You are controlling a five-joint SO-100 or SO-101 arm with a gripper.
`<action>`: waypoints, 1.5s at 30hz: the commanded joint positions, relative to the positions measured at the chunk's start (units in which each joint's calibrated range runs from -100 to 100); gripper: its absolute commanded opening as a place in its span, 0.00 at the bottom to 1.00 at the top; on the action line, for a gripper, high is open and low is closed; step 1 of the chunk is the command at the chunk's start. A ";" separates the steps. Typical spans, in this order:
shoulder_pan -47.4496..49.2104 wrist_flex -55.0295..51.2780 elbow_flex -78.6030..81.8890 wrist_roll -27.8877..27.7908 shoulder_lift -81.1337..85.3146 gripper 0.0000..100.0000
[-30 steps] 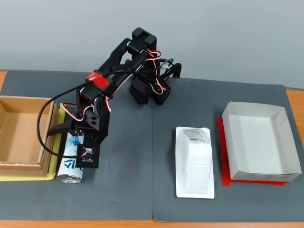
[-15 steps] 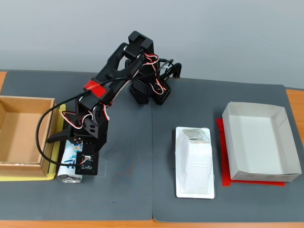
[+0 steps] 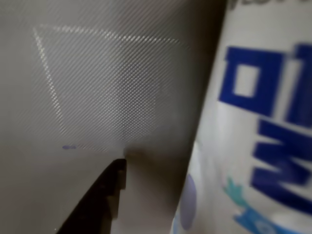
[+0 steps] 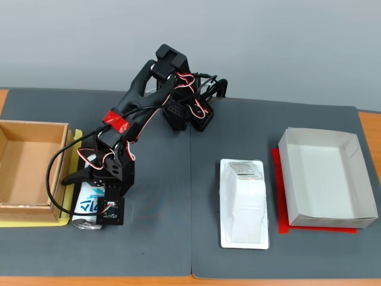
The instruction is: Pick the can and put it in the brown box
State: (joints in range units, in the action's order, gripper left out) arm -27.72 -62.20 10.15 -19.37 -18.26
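Pincer (image 4: 89, 193) of mine is low over the can (image 4: 88, 205), which lies on the dark desk mat (image 4: 161, 238) just right of the brown box (image 4: 27, 173); it is open, not gripping the can. Wrist view shows blue lettering beside one finger (image 3: 100, 204).

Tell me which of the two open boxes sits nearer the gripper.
The brown box at the fixed view's left edge. The gripper is down over the can right beside it, while the white box lies far to the right.
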 commanded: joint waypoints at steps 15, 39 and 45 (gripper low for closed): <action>0.18 0.45 -2.28 0.19 -1.10 0.59; 0.10 0.36 -2.19 -0.12 -1.18 0.28; 0.10 0.36 -2.19 0.03 -1.18 0.24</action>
State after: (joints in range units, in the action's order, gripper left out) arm -27.86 -61.33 9.25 -19.61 -19.53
